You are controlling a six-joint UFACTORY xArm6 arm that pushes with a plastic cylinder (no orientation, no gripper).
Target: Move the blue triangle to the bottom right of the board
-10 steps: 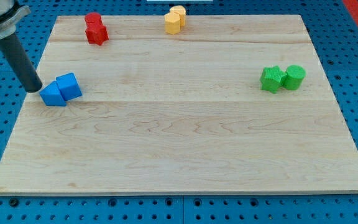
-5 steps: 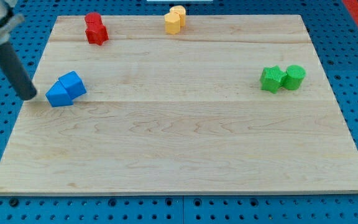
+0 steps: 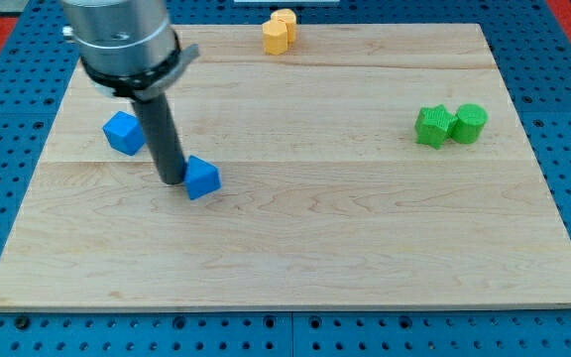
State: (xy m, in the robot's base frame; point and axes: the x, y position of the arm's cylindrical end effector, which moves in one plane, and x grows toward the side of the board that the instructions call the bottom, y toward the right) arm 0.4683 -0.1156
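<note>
My tip (image 3: 171, 179) rests on the wooden board (image 3: 365, 238), touching the left side of a blue block (image 3: 202, 178) that looks like the blue triangle, left of the board's middle. A second blue block (image 3: 124, 132), cube-like, lies apart at the view's left, up and left of the tip. The rod and its metal housing (image 3: 122, 40) rise toward the view's top left.
Two yellow blocks (image 3: 280, 31) sit together at the top edge. A green star-like block (image 3: 432, 126) and a green cylinder (image 3: 470, 123) stand side by side at the right. The red blocks are hidden behind the arm housing.
The tip has moved from the board's left edge to the right. The two blue blocks, joined before, are now apart; one has been pushed right and down.
</note>
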